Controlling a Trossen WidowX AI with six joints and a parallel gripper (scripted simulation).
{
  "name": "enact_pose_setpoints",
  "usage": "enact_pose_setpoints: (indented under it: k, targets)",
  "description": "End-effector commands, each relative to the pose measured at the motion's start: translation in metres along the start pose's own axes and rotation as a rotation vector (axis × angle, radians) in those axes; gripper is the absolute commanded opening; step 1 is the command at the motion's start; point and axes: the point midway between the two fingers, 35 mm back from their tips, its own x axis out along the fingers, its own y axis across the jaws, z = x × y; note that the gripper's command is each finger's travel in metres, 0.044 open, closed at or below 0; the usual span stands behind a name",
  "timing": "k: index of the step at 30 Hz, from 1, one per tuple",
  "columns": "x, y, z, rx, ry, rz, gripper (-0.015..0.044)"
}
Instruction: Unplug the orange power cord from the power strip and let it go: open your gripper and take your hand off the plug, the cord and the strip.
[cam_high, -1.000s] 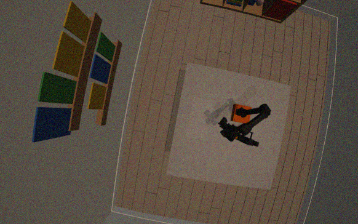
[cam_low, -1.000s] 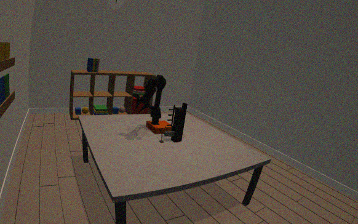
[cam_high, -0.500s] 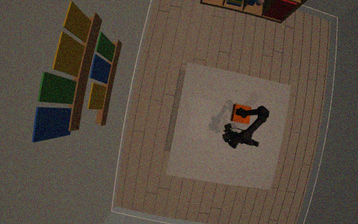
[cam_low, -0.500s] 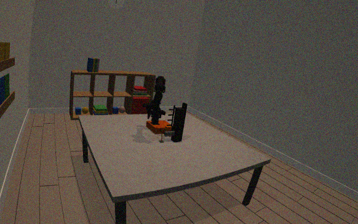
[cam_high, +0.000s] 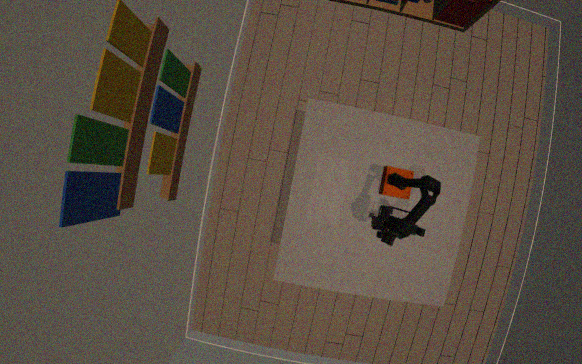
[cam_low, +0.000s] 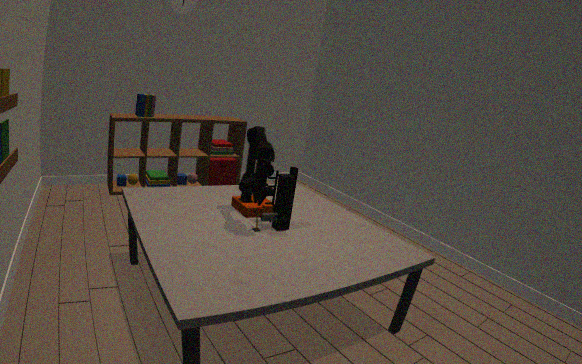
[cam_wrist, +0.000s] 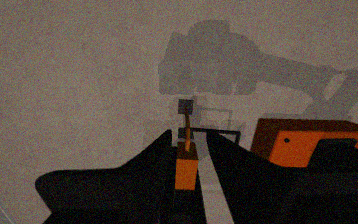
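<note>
Lettering cannot be made out on anything at this grain, not on the arm and not on the strip (cam_low: 284, 200), which stands as a dark upright bar on the table (cam_low: 210, 265) just beside the orange base plate (cam_low: 246, 206). In the wrist view the claw (cam_wrist: 190, 137) has its two dark fingers partly apart, with a pale band of table top showing in the gap toward 5 o'clock. Nothing is clamped between them. Inside that gap, hard against the inner edge of the left finger, sits the orange block (cam_wrist: 186, 172) of the cord (cam_wrist: 187, 127). From the block a thin orange stem runs toward 12 o'clock to a small grey cube (cam_wrist: 186, 106). Whether the finger actually touches the block cannot be told. A dark frame shows just past the fingertips, and the base plate lies at 3 o'clock from the block. The arm's shadow falls on the table at 12 o'clock. Seen from the top, the arm (cam_high: 425, 192) bends over from the base plate and reaches toward 7 o'clock, its claw end low over a dark cluster there. In the exterior view the arm is folded but rises well above the strip, and a small stemmed piece stands on the table at 8 o'clock from the strip's foot.
</note>
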Motion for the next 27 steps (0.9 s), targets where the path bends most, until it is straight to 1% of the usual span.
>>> enact_pose_setpoints:
  k: [1, 10, 27]
  targets:
    - [0.008, -0.001, -0.009, 0.057, 0.031, -0.028, 0.016]
    - [0.008, 0.0, -0.009, 0.057, 0.031, -0.029, 0.016]
    - [0.007, 0.002, -0.035, 0.057, 0.034, -0.029, 0.016]
